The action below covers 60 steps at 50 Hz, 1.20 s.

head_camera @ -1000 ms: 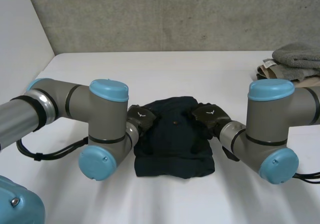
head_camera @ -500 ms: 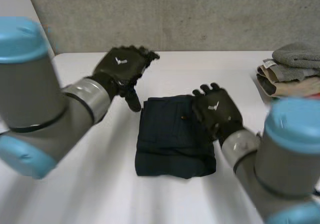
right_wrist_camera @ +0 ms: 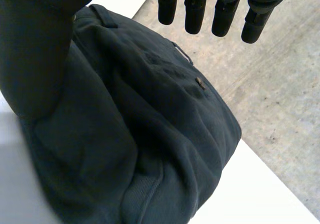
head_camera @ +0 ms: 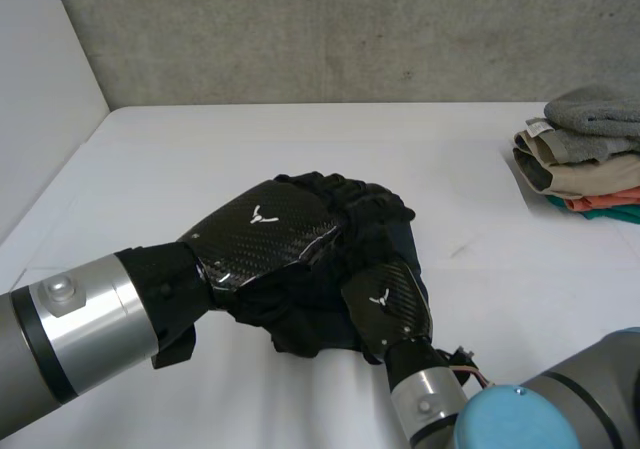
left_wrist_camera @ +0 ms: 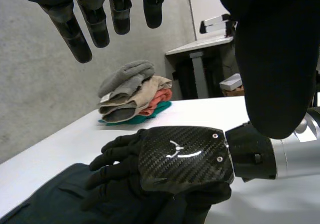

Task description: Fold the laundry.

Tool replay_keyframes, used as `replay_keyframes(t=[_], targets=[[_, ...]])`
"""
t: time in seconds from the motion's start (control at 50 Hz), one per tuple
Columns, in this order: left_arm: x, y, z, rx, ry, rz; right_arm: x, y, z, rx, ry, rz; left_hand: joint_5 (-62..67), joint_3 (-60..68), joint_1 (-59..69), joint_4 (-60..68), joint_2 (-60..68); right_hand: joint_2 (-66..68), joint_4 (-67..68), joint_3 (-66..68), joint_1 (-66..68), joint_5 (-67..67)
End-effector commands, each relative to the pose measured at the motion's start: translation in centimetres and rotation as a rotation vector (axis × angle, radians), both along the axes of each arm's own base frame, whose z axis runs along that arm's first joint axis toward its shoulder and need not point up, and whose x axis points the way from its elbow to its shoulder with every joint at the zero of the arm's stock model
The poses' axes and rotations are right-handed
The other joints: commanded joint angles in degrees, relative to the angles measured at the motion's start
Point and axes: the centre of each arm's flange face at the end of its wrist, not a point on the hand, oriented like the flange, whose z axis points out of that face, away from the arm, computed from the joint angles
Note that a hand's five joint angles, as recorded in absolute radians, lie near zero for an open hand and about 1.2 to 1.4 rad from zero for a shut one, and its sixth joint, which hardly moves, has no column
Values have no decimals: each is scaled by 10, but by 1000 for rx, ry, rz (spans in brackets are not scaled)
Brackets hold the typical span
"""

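Right wrist view looks down on the dark navy folded cloth garment (right_wrist_camera: 150,134), lying under the palm of the right hand (right_wrist_camera: 222,9). A belt loop and a waistband edge lie toward the fingertips, and a small button sits further along the top. The garment's long axis cannot be told, since both hands cover most of it in the head view. In the left wrist view the right hand's fingers rest loosely on the garment's top, gripping nothing. The left hand (head_camera: 265,229) hangs above both, fingers straight and apart, holding nothing. The garment lies mid-table on the white table (head_camera: 300,139), toward the robot. Well apart, at the table's far right, stands a stack of folded grey, beige, coral and teal cloths (head_camera: 590,149).
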Motion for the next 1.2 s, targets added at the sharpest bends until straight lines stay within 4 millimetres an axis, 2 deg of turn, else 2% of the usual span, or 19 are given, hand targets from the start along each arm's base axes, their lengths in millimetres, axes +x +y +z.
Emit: replay_keyframes(t=[0.02,0.4,0.46,0.48,0.5,0.54,0.62,0.7,0.78,0.8,0.84,0.86,0.9,0.92,0.96,0.98,1.02,1.1,1.2], targets=[[-2,-6,1,-20,16,45,13,-15,-12,-59,29,-10,-27,-12,9,-15,-1,-20,-18,-18,-27,-28],[-2,-10,-1,6,27,62,36,-52,-7,-111,-8,-44,-27,-12,9,-15,-1,-20,-18,-18,-27,-28],[-1,-12,-1,8,26,66,38,-62,-7,-107,-5,-51,-27,-12,9,-15,-1,236,239,238,229,229],[-1,-12,-1,8,26,68,39,-67,-6,-103,-4,-45,-27,-12,9,-15,-1,540,543,542,533,533],[-1,-13,0,5,27,71,39,-69,-6,-100,-4,-42,-27,-12,9,-15,-1,678,681,680,671,671],[0,-14,0,5,27,74,41,-74,-3,-97,-11,-25,-27,-12,9,-15,-1,680,682,682,673,672],[1,-17,2,-5,34,85,43,-85,17,-104,-64,5,-27,-12,9,-15,-1,680,682,682,673,672],[2,-22,7,-17,46,96,45,-102,52,-152,-156,5,-27,-12,9,-15,-1,680,682,682,673,672],[3,-26,17,-38,69,111,40,-129,97,-233,-252,-28,-27,-12,9,-15,-1,680,682,682,673,672],[3,-28,22,-47,82,116,35,-142,117,-277,-283,-48,-27,-12,9,-15,-1,680,682,682,673,672],[3,-28,26,-54,93,121,29,-156,137,-321,-313,-73,-27,-12,9,-15,-1,680,682,682,673,672],[2,-29,31,-62,105,126,20,-171,157,-364,-336,-101,-27,-12,9,-15,-1,680,682,682,673,672],[2,-30,34,-68,113,133,8,-187,177,-404,-359,-129,-27,-12,9,-15,-1,680,682,682,673,672],[2,-31,38,-74,123,137,-5,-201,198,-439,-384,-153,-27,-12,9,-15,-1,680,682,682,673,672],[1,-31,41,-78,131,139,-20,-215,215,-464,-412,-174,-27,-12,9,-15,-1,680,682,682,673,672],[-1,-31,43,-77,136,139,-37,-230,232,-487,-439,-194,-27,-12,9,-15,-1,680,682,682,673,672],[-2,-30,45,-81,141,136,-65,-250,250,-510,-464,-212,-27,-12,9,-15,-1,680,682,682,673,672],[-6,-27,43,-79,137,126,-118,-283,269,-554,-463,-222,-27,-12,9,-15,-1,680,682,682,673,672],[-9,-24,40,-73,131,110,-183,-323,266,-599,-405,-223,-27,-12,9,-15,-1,680,682,682,673,672]])
